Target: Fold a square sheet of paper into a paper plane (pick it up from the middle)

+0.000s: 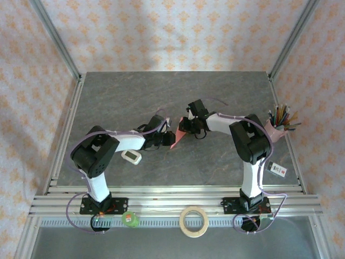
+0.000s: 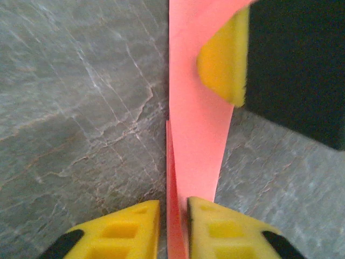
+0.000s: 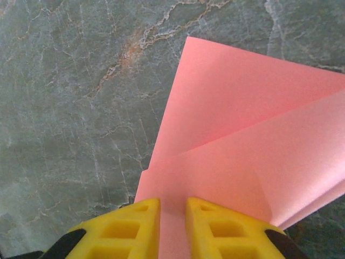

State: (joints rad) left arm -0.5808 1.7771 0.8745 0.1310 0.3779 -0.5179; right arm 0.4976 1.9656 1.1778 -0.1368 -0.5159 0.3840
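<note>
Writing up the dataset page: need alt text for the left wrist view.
Folded pink paper runs up the frame from between the yellow fingers of the left gripper. At upper right the right gripper presses a yellow pad against it. A grey marbled table lies behind.

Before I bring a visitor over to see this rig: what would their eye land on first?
The folded pink paper at mid-table, with the left gripper and right gripper meeting at it from either side. Next comes the cup of coloured pencils at the table's right edge, then the tape roll on the near rail.
</note>
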